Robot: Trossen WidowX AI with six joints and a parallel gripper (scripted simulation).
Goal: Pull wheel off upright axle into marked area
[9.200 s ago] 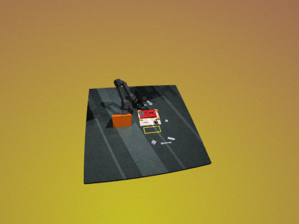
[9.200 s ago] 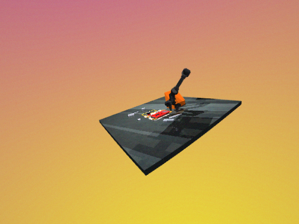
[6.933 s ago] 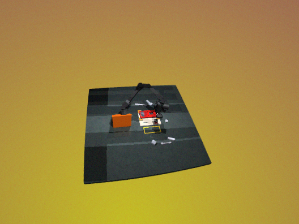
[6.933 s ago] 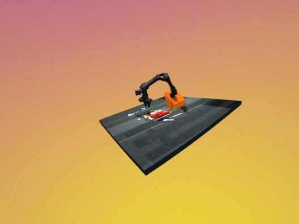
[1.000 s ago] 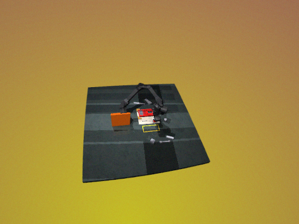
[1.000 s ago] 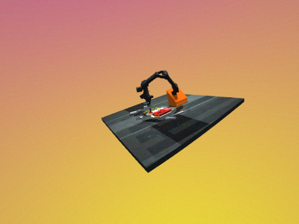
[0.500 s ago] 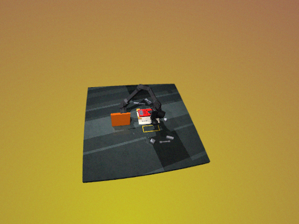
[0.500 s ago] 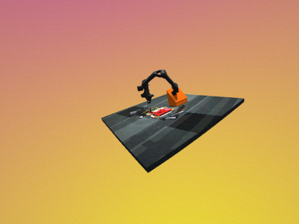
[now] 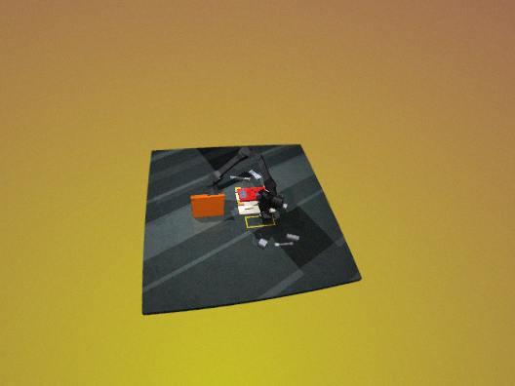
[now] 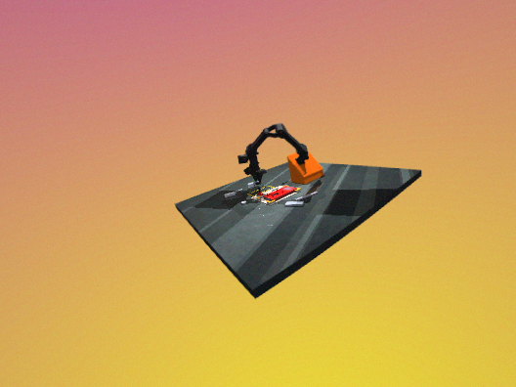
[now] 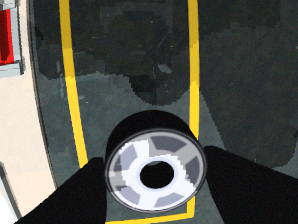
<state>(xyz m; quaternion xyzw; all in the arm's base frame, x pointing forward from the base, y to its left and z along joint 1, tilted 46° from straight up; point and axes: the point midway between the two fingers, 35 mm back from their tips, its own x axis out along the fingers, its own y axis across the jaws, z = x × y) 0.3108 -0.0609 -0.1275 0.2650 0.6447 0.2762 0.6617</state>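
In the wrist view my gripper (image 11: pixel 154 161) is shut on the wheel (image 11: pixel 156 175), a black tyre with a grey spoked hub and a dark centre hole. The wheel hangs over the near end of the yellow marked rectangle (image 11: pixel 72 90) on the dark table. In the top view the gripper (image 9: pixel 266 212) is above the top edge of the yellow rectangle (image 9: pixel 259 227), beside the red and white assembly board (image 9: pixel 249 194). In the exterior view the gripper (image 10: pixel 256 180) is low by the board (image 10: pixel 276 193). The axle is not clearly visible.
An orange block (image 9: pixel 208 205) (image 10: pixel 304 168) stands by the arm's base. Small grey parts (image 9: pixel 263 243) (image 9: pixel 292 237) lie in front of the rectangle, and others (image 9: pixel 254 173) behind the board. The cream board edge (image 11: pixel 20 136) lies left of the rectangle.
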